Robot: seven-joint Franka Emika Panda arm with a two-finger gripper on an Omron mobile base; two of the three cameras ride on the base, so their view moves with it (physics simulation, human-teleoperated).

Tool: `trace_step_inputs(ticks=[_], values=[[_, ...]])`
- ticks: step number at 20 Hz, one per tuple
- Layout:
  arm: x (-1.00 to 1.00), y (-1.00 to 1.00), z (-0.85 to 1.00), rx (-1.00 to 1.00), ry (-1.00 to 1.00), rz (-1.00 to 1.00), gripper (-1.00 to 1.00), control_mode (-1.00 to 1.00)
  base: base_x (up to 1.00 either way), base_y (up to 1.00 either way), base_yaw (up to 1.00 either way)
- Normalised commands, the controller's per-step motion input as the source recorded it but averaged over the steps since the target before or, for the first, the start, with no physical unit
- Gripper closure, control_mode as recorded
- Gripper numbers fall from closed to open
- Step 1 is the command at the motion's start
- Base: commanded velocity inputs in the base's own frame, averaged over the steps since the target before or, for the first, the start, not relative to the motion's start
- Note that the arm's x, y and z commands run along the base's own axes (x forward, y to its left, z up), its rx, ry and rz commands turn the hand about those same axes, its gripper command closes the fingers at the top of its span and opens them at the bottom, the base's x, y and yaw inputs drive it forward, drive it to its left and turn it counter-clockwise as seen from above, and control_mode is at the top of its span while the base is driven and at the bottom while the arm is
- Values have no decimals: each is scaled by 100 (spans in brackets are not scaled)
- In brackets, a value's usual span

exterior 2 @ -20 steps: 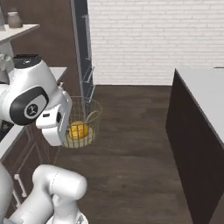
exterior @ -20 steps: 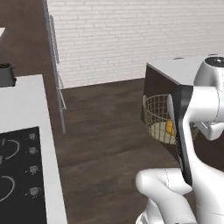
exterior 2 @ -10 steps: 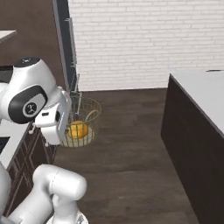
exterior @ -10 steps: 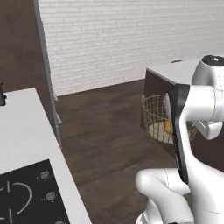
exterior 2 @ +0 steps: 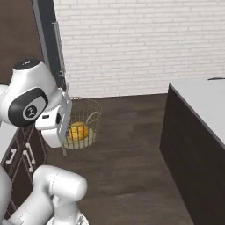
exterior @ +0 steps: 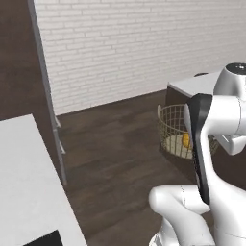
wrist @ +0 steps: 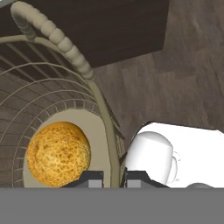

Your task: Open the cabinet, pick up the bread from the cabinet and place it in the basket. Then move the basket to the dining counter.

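Carrying the basket (exterior 2: 82, 124) clear of the floor, the claw (wrist: 111, 177) is pinched nearly shut on the wire rim, one finger inside the mesh wall and one outside, as the hand view shows. The bread (wrist: 58, 153) lies on the pale bottom of the basket, so the opening of the cabinet, the pick and the drop into the basket look done; what is left, by my judgement, is the haul to the dining counter (exterior 2: 200, 105) and setting the basket down on that table. In the right base view the dining counter's white top sits off to the right, well apart from the basket, with bare wooden floor between them. Against the frames of a second ago, both base views have shifted: the stove-top table has mostly slid out of the left base view and the dining counter looms larger, which I read as the base turning or driving, while the basket hangs in the same spot beside the arm.
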Motion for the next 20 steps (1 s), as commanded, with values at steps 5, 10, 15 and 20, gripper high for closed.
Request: trace_step_inputs(ticks=[5, 10, 15, 20], values=[[0, 0, 0, 0, 0, 0, 100, 100, 100, -22, 11], [0, 0, 0, 0, 0, 0, 100, 100, 100, -32, 12], [0, 0, 0, 0, 0, 0, 100, 100, 100, -8, 4], [0, 0, 0, 0, 0, 0, 100, 100, 100, 34, -24]])
